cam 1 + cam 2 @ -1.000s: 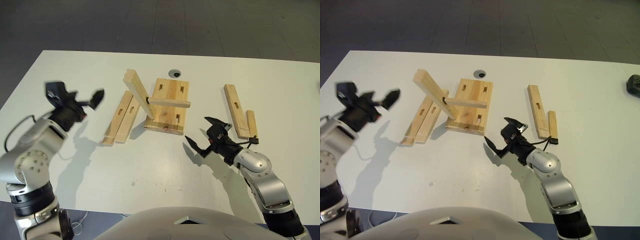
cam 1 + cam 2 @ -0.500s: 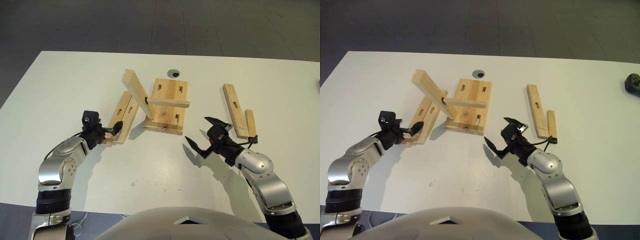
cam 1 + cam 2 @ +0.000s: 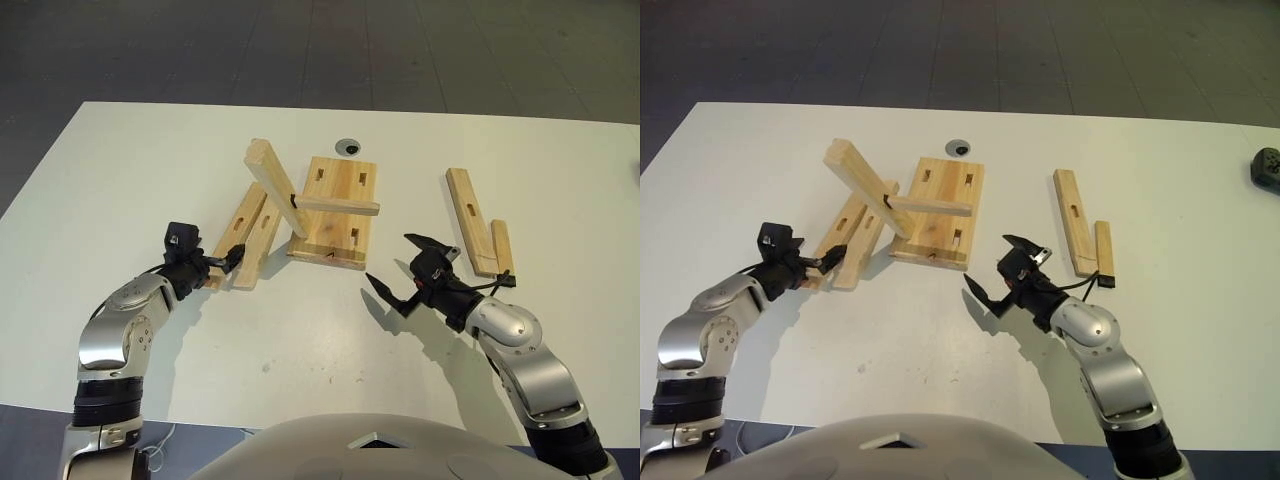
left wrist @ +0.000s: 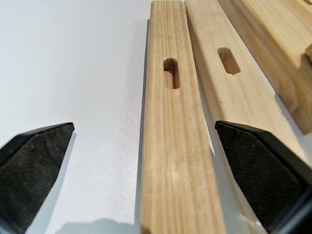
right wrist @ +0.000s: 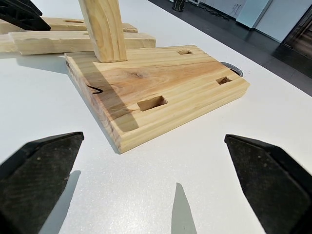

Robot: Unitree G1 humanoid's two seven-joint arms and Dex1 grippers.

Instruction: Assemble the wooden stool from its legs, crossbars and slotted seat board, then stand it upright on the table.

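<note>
Slotted leg — lengthwise, pointing away, inside spread left gripper — right gripper spread too

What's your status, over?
Left tool open, straddling flat leg. Right tool open, short of seat board. Standing leg slotted in board. Nothing blocking.

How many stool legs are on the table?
4. Two lie side by side at the left, outer leg and inner leg; a third leg stands tilted in the seat board; a fourth leg lies at the right beside a short crossbar.
</note>
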